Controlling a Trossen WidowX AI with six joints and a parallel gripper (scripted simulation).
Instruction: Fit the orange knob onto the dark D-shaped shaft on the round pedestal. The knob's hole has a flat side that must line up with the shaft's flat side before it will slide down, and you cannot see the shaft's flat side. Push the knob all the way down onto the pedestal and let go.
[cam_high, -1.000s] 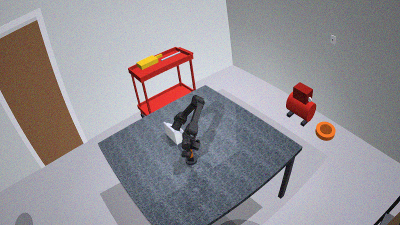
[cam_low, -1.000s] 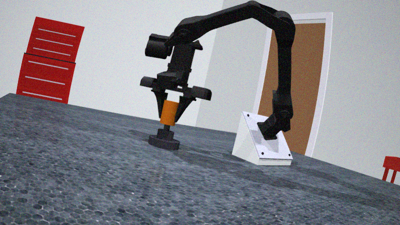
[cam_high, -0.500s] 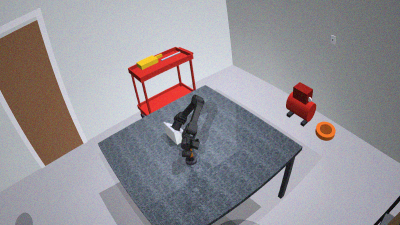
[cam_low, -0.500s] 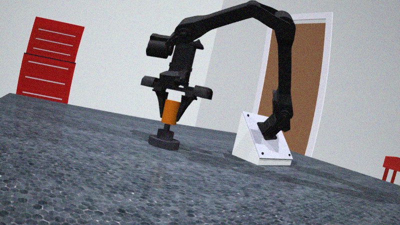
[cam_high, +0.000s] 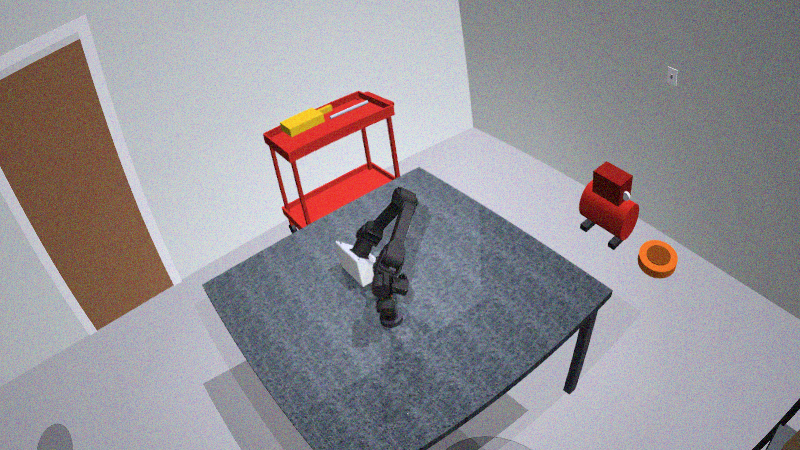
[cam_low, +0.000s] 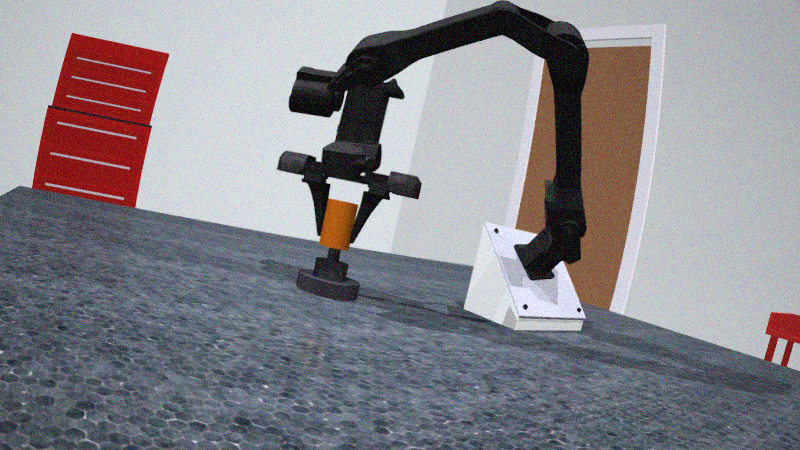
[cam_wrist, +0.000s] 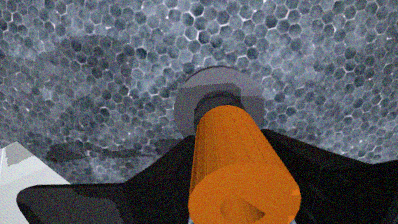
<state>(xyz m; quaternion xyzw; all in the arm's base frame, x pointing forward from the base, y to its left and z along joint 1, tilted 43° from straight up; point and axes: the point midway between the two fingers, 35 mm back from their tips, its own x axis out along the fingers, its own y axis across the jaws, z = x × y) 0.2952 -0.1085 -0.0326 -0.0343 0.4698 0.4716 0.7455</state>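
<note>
Knob (cam_low: 339, 225) (cam_wrist: 230, 150) grasped by end effector (cam_low: 337, 221) (cam_wrist: 227, 138), over shaft (cam_low: 333, 254). Alignment unconfirmed. Remaining: line up flats, seat on pedestal (cam_high: 391, 321) (cam_low: 327, 285) (cam_wrist: 187, 107), release.

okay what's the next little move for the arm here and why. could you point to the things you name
Probably turn the orange knob (cam_low: 339, 225) (cam_wrist: 227, 145) slightly while pressing lightly: the tool (cam_low: 336, 223) grips it over the shaft (cam_low: 333, 254), but a gap remains above the pedestal (cam_low: 327, 285) (cam_wrist: 187, 102).
</note>
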